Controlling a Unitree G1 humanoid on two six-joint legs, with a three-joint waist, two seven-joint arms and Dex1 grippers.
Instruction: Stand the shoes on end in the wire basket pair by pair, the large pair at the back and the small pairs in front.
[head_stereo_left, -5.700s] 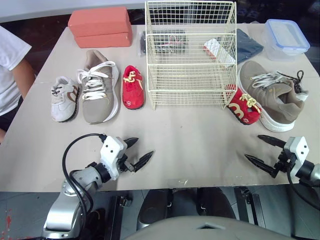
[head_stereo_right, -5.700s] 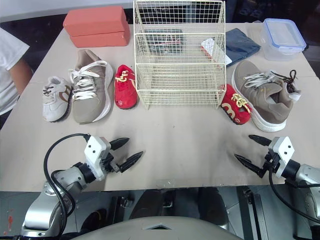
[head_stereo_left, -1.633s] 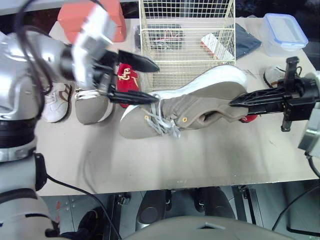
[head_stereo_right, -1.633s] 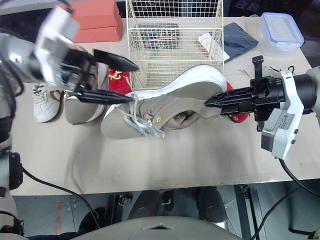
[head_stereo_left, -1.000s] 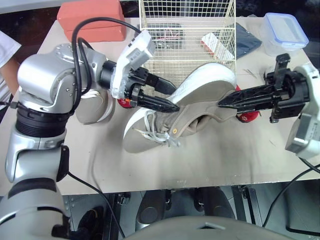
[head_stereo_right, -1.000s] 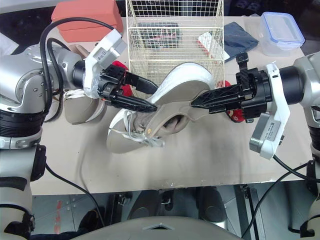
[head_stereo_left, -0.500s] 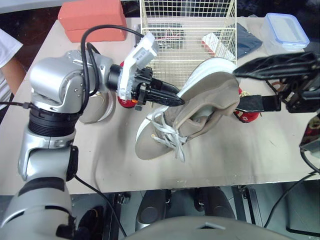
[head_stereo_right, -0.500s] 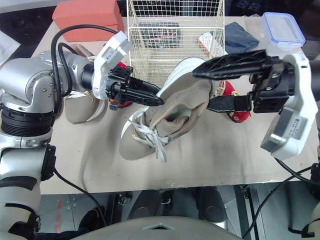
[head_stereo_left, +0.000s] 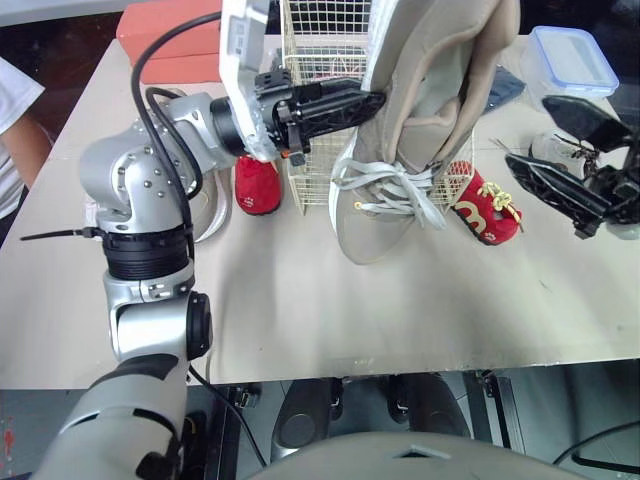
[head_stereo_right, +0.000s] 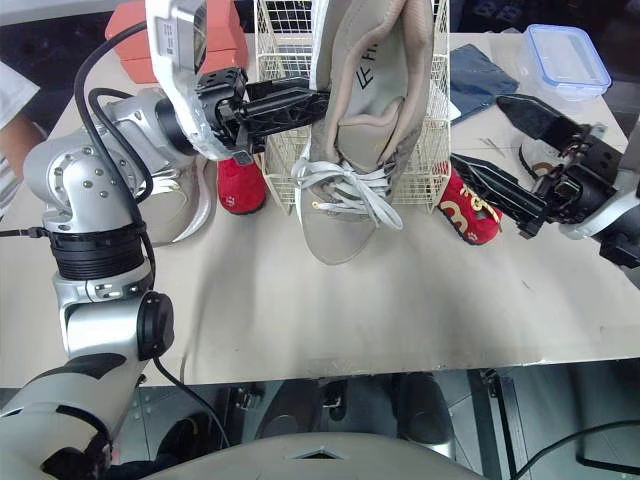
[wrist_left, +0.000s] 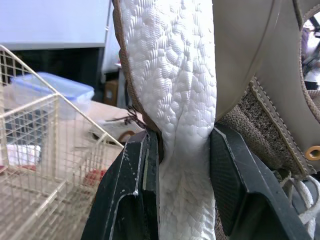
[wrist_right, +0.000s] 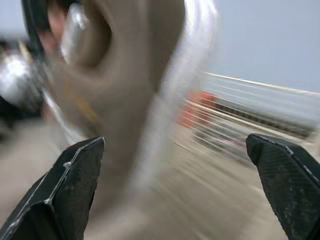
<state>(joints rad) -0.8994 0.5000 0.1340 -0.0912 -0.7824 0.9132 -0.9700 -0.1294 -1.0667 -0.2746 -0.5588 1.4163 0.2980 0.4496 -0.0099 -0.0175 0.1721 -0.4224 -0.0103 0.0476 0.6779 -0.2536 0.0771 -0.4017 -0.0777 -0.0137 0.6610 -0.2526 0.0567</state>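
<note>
My left gripper (head_stereo_left: 362, 100) is shut on the white sole edge (wrist_left: 175, 100) of a large tan shoe (head_stereo_left: 420, 120). The shoe hangs toe down, laces dangling, in front of the wire basket (head_stereo_left: 330, 40). My right gripper (head_stereo_left: 528, 130) is open and holds nothing; it stands to the shoe's right, apart from it. One small red shoe (head_stereo_left: 258, 185) lies left of the basket. The other red shoe (head_stereo_left: 490, 212) lies at the basket's right corner, under the right gripper. The second large tan shoe (head_stereo_left: 212, 205) is mostly hidden behind my left arm.
Orange boxes (head_stereo_left: 170, 40) sit at the back left. A clear tub with a blue lid (head_stereo_left: 570, 60) and a dark cloth (head_stereo_left: 505, 85) are at the back right. A person's sleeve (head_stereo_left: 15, 95) is at the left table edge.
The right gripper let go of the shoe's heel, opened and drew back to the right. The left gripper raised the shoe and swung it toe down before the basket.
</note>
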